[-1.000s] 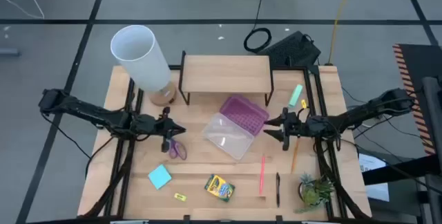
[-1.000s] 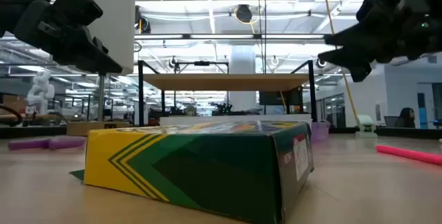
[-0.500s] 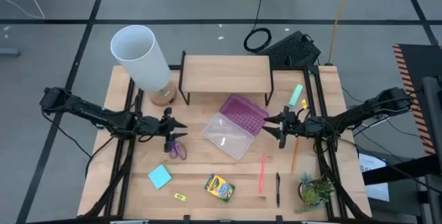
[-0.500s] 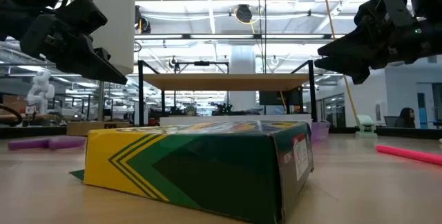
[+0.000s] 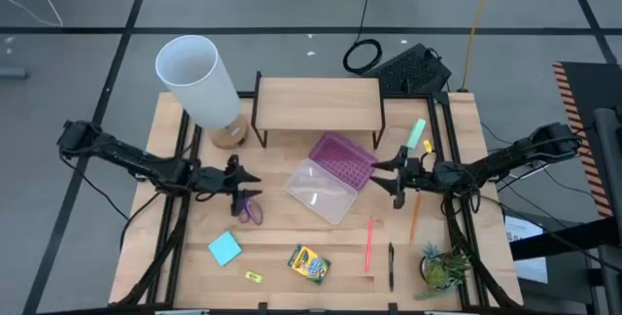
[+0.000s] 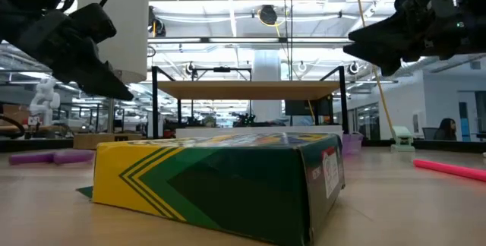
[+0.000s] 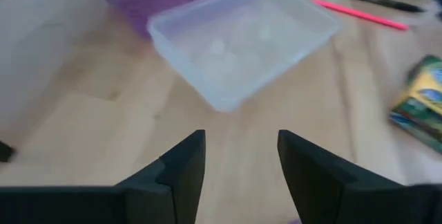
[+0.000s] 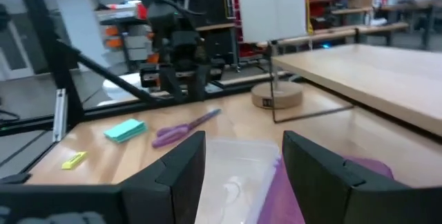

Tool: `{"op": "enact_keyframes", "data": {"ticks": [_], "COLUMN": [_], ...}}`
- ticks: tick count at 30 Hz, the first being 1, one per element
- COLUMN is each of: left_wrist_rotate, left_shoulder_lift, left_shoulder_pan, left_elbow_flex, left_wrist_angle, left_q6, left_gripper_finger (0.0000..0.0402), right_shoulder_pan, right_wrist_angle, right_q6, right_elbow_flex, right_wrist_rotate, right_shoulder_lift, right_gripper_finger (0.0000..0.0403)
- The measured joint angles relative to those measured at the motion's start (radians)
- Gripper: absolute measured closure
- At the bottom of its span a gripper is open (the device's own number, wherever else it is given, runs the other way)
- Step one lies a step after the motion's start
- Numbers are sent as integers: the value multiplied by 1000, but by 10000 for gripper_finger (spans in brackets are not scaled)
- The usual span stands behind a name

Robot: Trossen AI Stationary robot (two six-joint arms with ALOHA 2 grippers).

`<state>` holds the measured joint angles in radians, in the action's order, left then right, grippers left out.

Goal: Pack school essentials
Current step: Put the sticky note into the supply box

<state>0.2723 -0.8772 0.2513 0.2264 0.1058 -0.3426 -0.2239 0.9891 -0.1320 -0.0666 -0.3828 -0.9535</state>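
While nothing sits in the case (image 5: 321,191) yet, I read it so:
Done: nothing packed.
Left: scissors (image 5: 250,208), pad (image 5: 224,249), crayons (image 5: 309,262), pens (image 5: 369,244).
Left gripper (image 5: 245,189): fingers apart, empty, above scissors.
Right gripper (image 5: 387,178): fingers apart, empty, beside case.

Both arms are dark, slim and jointed, each with a black cable trailing off its outer end. The left gripper (image 5: 247,188) and right gripper (image 5: 387,178) carry matte black, wedge-shaped fingers (image 7: 181,171) with flat, angular faces.
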Motion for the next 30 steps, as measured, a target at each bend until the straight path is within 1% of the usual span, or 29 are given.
{"op": "enact_keyframes", "data": {"ticks": [2,4,7,10,11,13,17,21,23,25,30], "left_wrist_rotate": [-2,-12,-37,-57,-63,-78,-124,-127,-137,-169,-236], "left_shoulder_lift": [0,0,-9,-62,-85,-144,-261,-336,-356,-368,-367], "left_shoulder_pan": [37,84,177,283,317,383,473,507,510,510,510], "left_elbow_flex": [14,63,198,332,363,405,437,440,441,441,441], "left_wrist_angle": [-21,-88,-311,-522,-558,-574,-568,-590,-620,-675,-822], "left_q6": [-19,-45,-111,-212,-240,-283,-402,-612,-734,-825,-960], "left_gripper_finger": [215,215,215,215,215,215,215,214,210,199,159], "right_shoulder_pan": [0,0,0,0,0,0,0,1,1,2,22], "right_wrist_angle": [11,11,8,8,14,21,43,77,95,97,99], "right_q6": [10,14,14,53,70,90,92,96,109,120,127], "right_elbow_flex": [0,0,0,0,0,0,-1,-1,-1,-1,-1], "right_wrist_rotate": [35,71,74,73,72,72,72,71,71,69,69], "right_shoulder_lift": [0,0,0,-12,-16,-23,-33,-35,-35,-35,-35], "right_gripper_finger": [218,218,218,218,218,218,218,218,218,218,218]}}
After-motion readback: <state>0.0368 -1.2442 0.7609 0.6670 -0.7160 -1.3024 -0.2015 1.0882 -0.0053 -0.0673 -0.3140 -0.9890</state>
